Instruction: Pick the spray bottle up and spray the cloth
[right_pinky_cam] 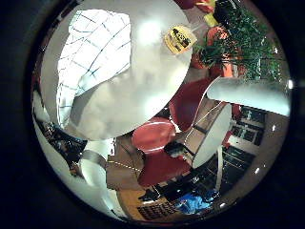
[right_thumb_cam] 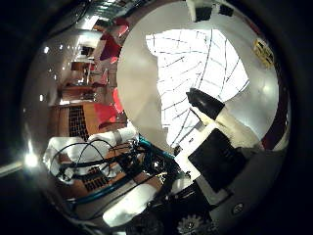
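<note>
A white cloth (right_pinky_cam: 95, 52) with a dark grid pattern lies spread on a round white table (right_pinky_cam: 143, 95). The spray bottle (right_pinky_cam: 180, 39), yellow with dark print, stands near the table's edge, well away from the cloth. My right hand (right_thumb_cam: 220, 147) hovers above the table with nothing in it. One black-tipped finger (right_thumb_cam: 205, 104) reaches out straight over the cloth. The bottle is far from the palm and small in both views.
Red chairs (right_pinky_cam: 155, 133) stand around the table, beside its edge. A second white table (right_pinky_cam: 248, 93) and a green potted plant (right_pinky_cam: 248, 43) are beyond the bottle's side. My white arm (right_thumb_cam: 88, 147) shows behind the hand.
</note>
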